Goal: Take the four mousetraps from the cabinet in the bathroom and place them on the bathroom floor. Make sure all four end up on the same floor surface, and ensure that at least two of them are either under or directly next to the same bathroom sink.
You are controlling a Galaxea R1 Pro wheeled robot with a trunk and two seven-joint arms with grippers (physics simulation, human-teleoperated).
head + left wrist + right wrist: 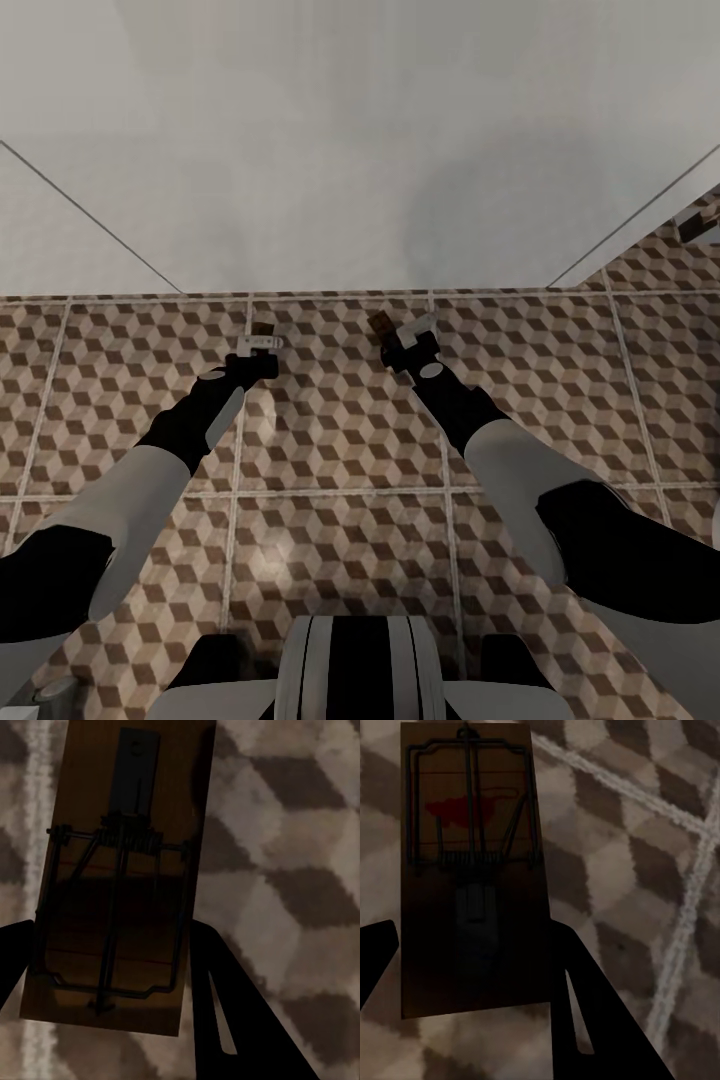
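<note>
Mousetraps are hanging over the floor, one in each gripper.
Left gripper is pinching a trap; right gripper is pinching another trap, both near the white sink front. Releasing from height is risking a bounce or flip away.

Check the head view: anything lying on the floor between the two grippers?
Nothing lies there. Between the left gripper and the right gripper, each holding a mousetrap, the head view shows only patterned floor tile.
</note>
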